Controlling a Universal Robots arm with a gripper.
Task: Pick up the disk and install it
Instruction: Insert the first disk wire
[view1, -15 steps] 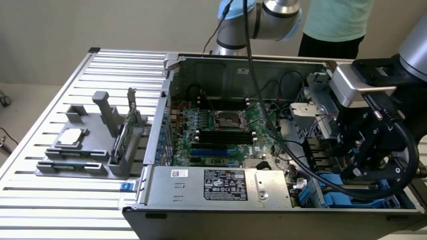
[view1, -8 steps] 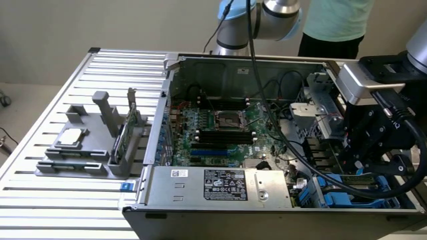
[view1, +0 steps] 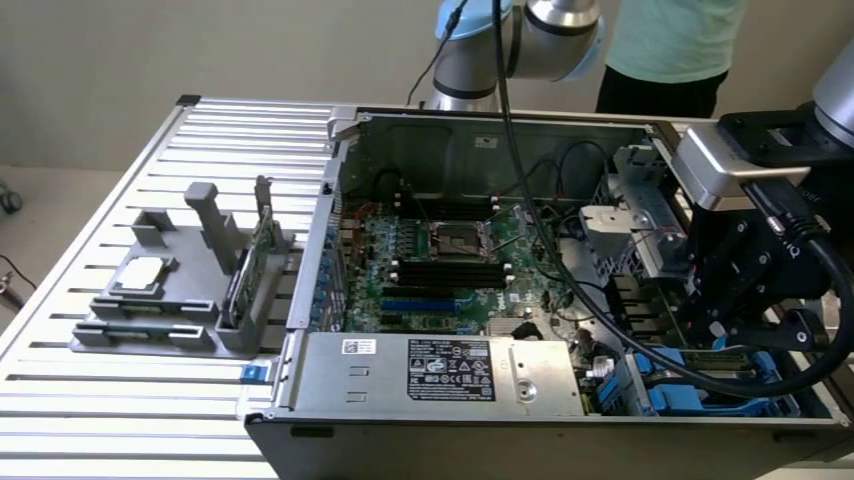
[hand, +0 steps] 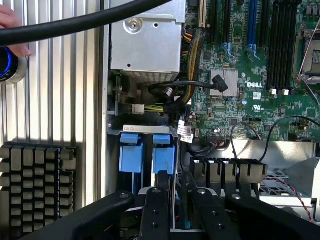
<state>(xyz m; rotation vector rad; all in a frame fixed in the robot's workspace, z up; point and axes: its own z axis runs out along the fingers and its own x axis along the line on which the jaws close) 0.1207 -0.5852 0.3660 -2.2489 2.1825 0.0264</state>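
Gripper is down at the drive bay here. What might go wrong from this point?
The gripper sits close to two blue brackets standing side by side in the drive bay; slight misalignment might jam or scrape one.
Loose black cables lie right beside the bay and may snag.
A person's hand hovers over the slatted table beside the case, possibly within the arm's reach.

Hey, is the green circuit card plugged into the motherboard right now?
No, the green circuit card stands upright in the grey holder on the slatted table, outside the computer case.
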